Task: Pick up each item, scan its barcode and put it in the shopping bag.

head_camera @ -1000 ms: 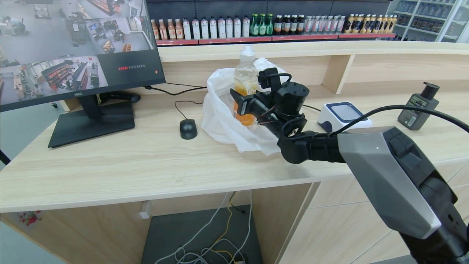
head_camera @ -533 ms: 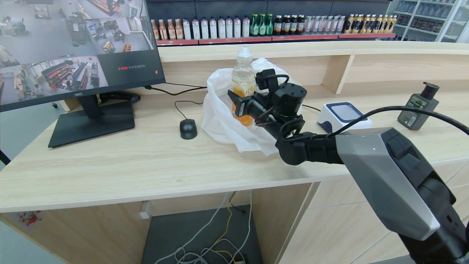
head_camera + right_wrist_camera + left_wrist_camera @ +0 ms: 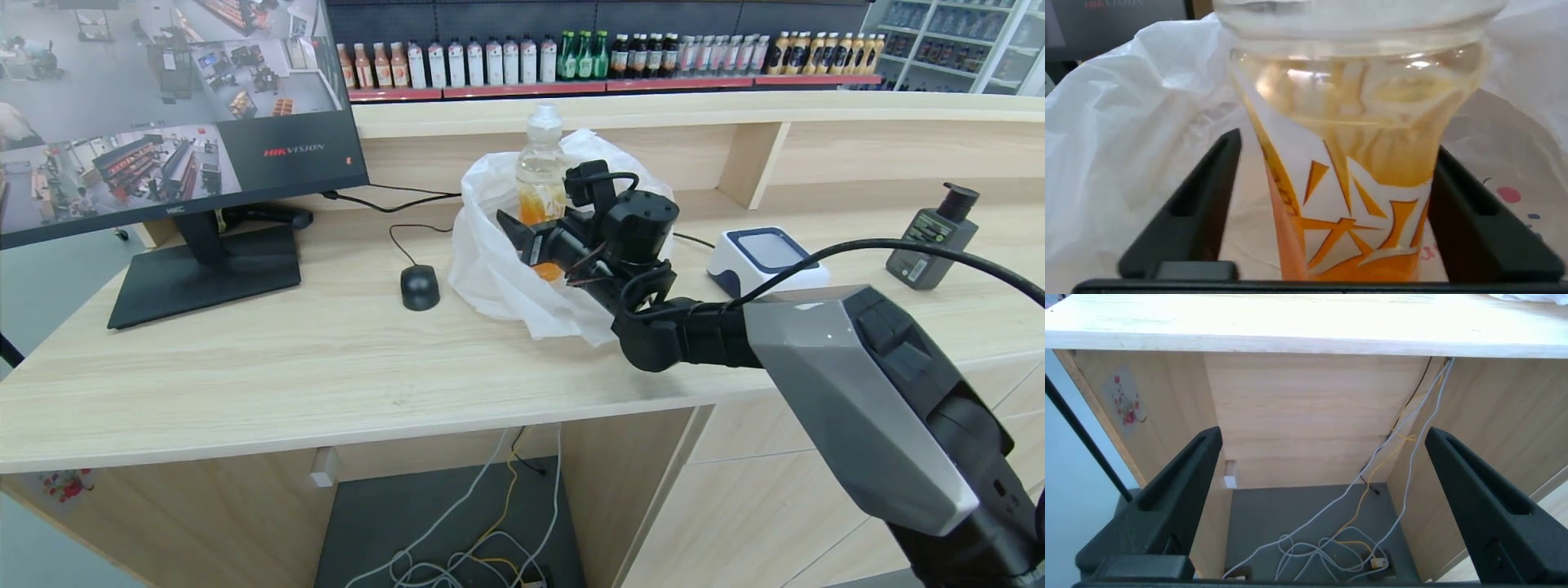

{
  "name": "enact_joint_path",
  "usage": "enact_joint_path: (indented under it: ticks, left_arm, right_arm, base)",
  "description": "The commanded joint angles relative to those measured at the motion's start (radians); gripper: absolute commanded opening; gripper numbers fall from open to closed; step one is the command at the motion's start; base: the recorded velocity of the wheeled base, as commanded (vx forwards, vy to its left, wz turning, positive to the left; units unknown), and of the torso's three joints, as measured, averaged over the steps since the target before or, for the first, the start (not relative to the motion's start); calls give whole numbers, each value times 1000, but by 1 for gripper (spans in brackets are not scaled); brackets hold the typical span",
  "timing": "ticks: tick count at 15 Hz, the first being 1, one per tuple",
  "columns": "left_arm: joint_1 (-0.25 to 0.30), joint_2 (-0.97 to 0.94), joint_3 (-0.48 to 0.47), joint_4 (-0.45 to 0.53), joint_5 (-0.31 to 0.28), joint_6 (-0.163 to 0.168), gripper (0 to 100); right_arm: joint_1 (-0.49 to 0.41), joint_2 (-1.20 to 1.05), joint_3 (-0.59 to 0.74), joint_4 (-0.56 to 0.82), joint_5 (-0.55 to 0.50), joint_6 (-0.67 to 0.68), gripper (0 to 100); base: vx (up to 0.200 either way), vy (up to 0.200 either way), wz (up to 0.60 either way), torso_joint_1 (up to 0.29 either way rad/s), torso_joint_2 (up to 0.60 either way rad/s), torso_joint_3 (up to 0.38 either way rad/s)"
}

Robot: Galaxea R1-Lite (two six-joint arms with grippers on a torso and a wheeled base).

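Right claw point(image 3: 535, 237) releases a clear, orange-labelled plastic bottle point(image 3: 541, 163) inside the white plastic shopping bag point(image 3: 490, 269).
It has edged left — the bottle now sits in the bag's mouth, backing away likely next; left claw point(image 3: 1323, 441) open.

At lower right I see my right arm point(image 3: 857, 384): an angular silver-grey shell with black panels, then matte black joints and a round wrist housing. A thick black cable point(image 3: 898, 240) arcs over it. My left gripper point(image 3: 1323, 439) has matte black fingers point(image 3: 1167, 514).
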Motion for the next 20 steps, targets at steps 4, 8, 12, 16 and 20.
enact_joint_path:
  ticks: [4,8,12,16,20]
  left_arm:
    - [0,0,0,0,0,0,100]
    - [0,0,0,0,0,0,100]
    - [0,0,0,0,0,0,100]
    - [-2,0,0,0,0,0,100]
    - [-2,0,0,0,0,0,100]
  right_arm:
    - [-2,-20,0,-3,1,-2,100]
    - [-2,-88,32,-5,-9,-10,100]
    - [0,-241,235,-52,-19,-16,100]
    - [1,-502,684,-236,-19,-19,100]
    - [23,-620,1144,-582,-19,-13,100]
  base:
    - [0,0,0,0,0,0]
    - [0,0,0,0,0,0]
    - [0,0,0,0,0,0]
    - [0,0,0,0,0,0]
    - [0,0,0,0,0,0]
